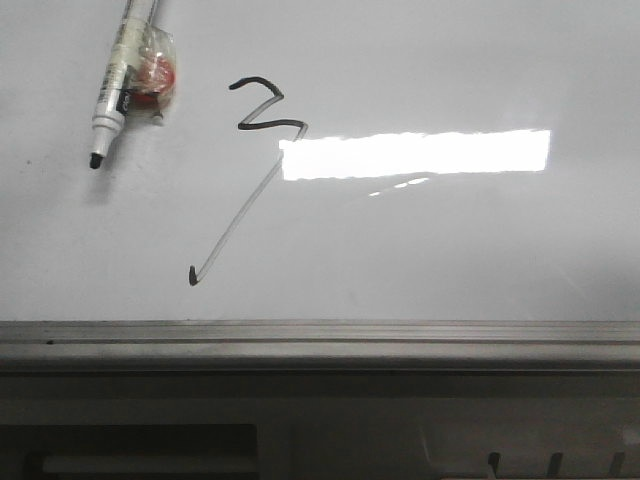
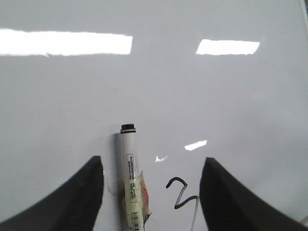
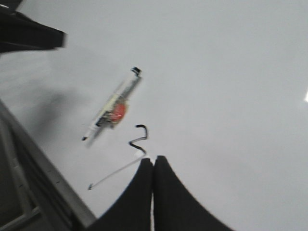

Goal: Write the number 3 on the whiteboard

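The whiteboard [image 1: 450, 250] fills the front view. The number 3 [image 1: 270, 124] is a thin black zigzag with a faint diagonal tail ending in a dark dot [image 1: 192, 277]. A white marker [image 1: 115, 80] with tape and a red lump [image 1: 157, 73] rests on the board left of it, black tip down. Neither gripper shows in the front view. My left gripper [image 2: 153, 161] is open above the board; the marker [image 2: 130, 163] lies between its fingers untouched, the number 3 [image 2: 181, 195] beside it. My right gripper [image 3: 153, 160] is shut and empty, just past the number 3 [image 3: 138, 140].
A grey metal ledge [image 1: 320, 335] runs along the board's near edge, with a dark ribbed panel [image 1: 150, 450] below. A bright rectangular glare [image 1: 415, 153] lies right of the number. A dark part of the other arm [image 3: 29, 36] shows in the right wrist view.
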You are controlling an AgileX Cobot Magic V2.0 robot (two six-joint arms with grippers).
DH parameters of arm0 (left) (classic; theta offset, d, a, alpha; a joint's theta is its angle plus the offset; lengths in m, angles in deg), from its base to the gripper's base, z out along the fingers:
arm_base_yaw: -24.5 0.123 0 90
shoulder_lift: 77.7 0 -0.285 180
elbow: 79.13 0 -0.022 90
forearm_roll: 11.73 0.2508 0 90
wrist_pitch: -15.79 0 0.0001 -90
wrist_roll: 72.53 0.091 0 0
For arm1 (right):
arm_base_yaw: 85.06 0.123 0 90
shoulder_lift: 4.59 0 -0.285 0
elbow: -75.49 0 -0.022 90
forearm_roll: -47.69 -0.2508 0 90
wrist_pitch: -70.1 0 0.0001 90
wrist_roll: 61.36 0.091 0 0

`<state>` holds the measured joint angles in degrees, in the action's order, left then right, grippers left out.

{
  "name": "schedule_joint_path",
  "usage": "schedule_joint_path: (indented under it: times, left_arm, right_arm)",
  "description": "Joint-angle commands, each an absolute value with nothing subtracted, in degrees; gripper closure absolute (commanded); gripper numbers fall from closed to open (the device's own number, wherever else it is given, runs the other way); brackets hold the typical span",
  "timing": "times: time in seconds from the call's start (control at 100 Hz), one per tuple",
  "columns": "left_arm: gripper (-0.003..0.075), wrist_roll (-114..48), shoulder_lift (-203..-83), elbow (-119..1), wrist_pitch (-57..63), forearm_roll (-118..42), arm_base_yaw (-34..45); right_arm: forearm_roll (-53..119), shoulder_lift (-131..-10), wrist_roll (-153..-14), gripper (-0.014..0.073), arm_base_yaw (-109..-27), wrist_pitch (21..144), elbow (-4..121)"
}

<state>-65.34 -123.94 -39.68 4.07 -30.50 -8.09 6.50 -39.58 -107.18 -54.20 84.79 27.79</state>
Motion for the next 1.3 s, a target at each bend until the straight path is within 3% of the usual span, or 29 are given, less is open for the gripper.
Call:
schedule_joint_path:
  times: [0.0,0.18,0.53,0.98,1.15,1.29]
  left_arm:
    - [0.0453,-65.23,-117.60,-38.89,6.38,-26.75,-8.13]
    - [0.0744,-65.23,-108.74,-31.48,6.38,-25.71,-8.13]
    - [0.0741,-65.23,-105.14,-24.25,6.53,-26.12,-8.13]
    - [0.0741,-65.00,-105.14,-23.60,6.66,-30.31,-8.13]
    - [0.0741,-64.95,-102.90,-18.02,14.65,-12.22,-8.01]
    - [0.0741,-64.95,-98.46,-7.80,25.41,-12.92,-4.93]
  right_arm:
    - [6.47,-36.26,-107.17,0.0656,-54.57,70.97,22.39]
    - [6.47,-31.75,-107.17,0.0656,-54.57,64.26,14.01]
    - [6.47,-31.41,-107.17,0.0656,-54.57,65.27,9.24]
    - [6.47,-31.41,-107.17,0.0656,-54.57,65.17,9.24]
    - [6.47,-31.41,-107.17,0.0656,-54.57,65.17,9.24]
    - [6.47,-31.41,-107.17,0.0656,-54.57,65.17,9.24]
